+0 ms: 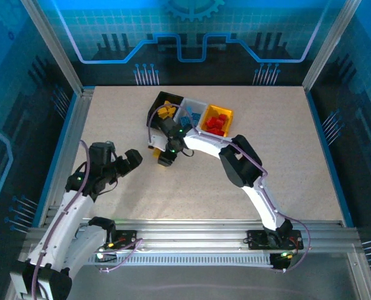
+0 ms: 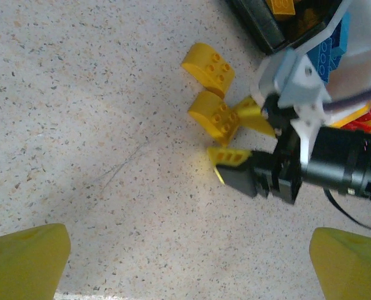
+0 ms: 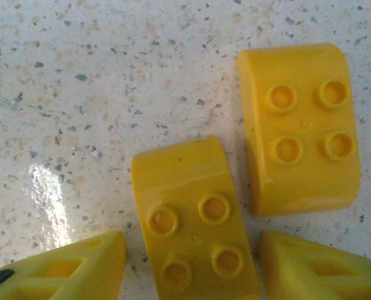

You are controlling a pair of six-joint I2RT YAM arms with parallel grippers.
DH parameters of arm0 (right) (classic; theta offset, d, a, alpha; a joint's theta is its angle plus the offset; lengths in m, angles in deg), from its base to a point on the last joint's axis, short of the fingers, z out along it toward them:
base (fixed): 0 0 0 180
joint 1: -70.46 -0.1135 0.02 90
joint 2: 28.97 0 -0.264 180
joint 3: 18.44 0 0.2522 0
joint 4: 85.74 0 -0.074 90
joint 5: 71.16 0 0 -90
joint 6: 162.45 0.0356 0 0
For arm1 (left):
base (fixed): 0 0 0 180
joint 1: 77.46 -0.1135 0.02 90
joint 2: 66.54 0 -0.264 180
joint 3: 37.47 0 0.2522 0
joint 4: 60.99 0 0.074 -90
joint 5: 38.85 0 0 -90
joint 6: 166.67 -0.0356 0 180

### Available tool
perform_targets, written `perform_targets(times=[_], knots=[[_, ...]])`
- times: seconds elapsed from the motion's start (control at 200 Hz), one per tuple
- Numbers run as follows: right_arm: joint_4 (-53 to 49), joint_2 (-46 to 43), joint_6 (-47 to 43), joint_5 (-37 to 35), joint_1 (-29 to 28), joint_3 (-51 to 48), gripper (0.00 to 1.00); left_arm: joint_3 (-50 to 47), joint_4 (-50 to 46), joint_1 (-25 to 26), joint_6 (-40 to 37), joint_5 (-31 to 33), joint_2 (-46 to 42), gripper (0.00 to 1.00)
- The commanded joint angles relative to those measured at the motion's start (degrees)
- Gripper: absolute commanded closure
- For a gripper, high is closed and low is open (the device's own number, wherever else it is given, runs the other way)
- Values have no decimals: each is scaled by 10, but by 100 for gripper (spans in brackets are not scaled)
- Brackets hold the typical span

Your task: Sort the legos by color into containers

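Two yellow legos lie on the speckled tabletop [image 1: 267, 181] near the black bin [image 1: 161, 99]: the nearer brick [image 3: 195, 219] and, just beside it to the back left, a second brick [image 3: 301, 131]. Both look light, rigid and glossy, so likely slippery. The flat side walls are probably the best hold, not the rounded top. The left claw [image 1: 132, 159] hangs wide open and empty, well apart. The right claw [image 3: 195, 275] stands part open astride the nearer brick, its fingers [image 3: 79, 269] close against the sides. I cannot tell whether they are touching it.

Two curved yellow legos [image 3: 195, 219] side by side near containers [image 1: 197, 102]
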Motion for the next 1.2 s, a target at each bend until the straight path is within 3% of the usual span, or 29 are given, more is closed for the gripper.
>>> perform_targets(times=[0.0, 0.165, 0.385, 0.585, 0.82, 0.941, 1.076, 1.196], knots=[[10, -67, 22, 56, -17, -81, 45, -19, 1, -9, 3, -3, -13, 1], [70, -95, 95, 10, -12, -134, 42, -30, 7, -11, 9, -2, -20, 1], [44, -48, 175, -102, -47, -67, 34, -29, 10, -13, 9, -2, -19, 1], [6, -6, 263, -165, -65, -14, 33, -28, -2, -16, 1, -3, -22, 1], [-40, 43, 295, -229, -81, 46, 33, -33, -6, -18, 0, -4, -30, 1], [-51, 50, 302, -231, -78, 54, 42, -30, -5, -19, 0, -5, -30, 1], [-52, 41, 311, -228, -72, 48, 65, -30, -8, -20, -2, -5, -34, 1], [-46, 28, 307, -225, -71, 35, 70, -34, -11, -21, -1, -3, -44, 1]])
